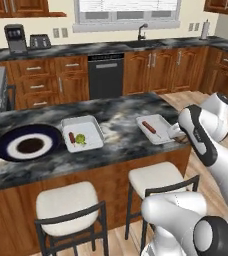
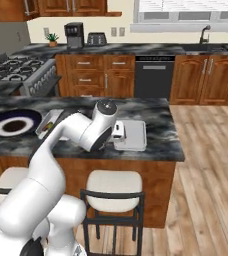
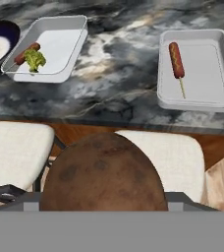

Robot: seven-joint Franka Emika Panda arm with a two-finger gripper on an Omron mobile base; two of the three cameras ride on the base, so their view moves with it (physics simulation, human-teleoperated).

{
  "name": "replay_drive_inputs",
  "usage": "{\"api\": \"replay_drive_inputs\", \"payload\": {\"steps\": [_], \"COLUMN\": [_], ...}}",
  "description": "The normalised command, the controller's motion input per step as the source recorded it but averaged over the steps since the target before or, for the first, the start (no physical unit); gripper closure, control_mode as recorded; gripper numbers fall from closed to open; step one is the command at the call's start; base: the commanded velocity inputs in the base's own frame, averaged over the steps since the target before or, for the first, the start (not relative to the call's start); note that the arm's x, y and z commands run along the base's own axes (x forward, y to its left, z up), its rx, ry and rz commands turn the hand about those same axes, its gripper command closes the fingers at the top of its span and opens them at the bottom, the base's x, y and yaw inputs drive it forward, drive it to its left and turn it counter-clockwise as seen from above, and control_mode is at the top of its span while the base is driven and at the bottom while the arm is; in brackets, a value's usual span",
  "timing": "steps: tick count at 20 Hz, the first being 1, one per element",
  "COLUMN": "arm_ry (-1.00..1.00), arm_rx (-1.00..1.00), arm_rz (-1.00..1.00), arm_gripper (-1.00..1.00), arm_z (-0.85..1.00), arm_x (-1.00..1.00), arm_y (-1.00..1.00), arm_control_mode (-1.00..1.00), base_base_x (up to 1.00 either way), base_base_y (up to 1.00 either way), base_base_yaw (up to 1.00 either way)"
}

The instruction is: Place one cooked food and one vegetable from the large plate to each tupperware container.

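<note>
Potato in our end effector, short of the tabletop

Our end effector grips a brown potato over the stools. The large plate lies left, beside one tupperware container holding sausage and broccoli; the other container holds a corn dog.

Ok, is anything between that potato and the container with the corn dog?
Nothing visible. The potato is off the near edge of the counter, above the stools; bare counter lies between it and that container. The corn dog lies along one side, the rest free.
</note>
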Motion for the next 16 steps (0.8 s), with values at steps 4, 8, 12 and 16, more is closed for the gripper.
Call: {"api": "replay_drive_inputs", "payload": {"steps": [4,8,12,16], "arm_ry": [0.00,0.00,0.00,0.02], "arm_rx": [0.00,0.00,0.00,0.03], "arm_rz": [0.00,0.00,0.00,0.04], "arm_gripper": [1.00,1.00,1.00,1.00], "arm_z": [0.00,0.00,0.00,-0.04], "arm_x": [0.00,0.00,0.00,0.25], "arm_y": [0.00,0.00,0.00,-0.17], "arm_control_mode": [1.00,1.00,1.00,-1.00], "base_base_x": [0.61,1.00,1.00,0.75], "base_base_y": [-0.32,-0.38,-0.60,-0.47], "base_base_yaw": [0.14,0.19,0.26,0.20]}}
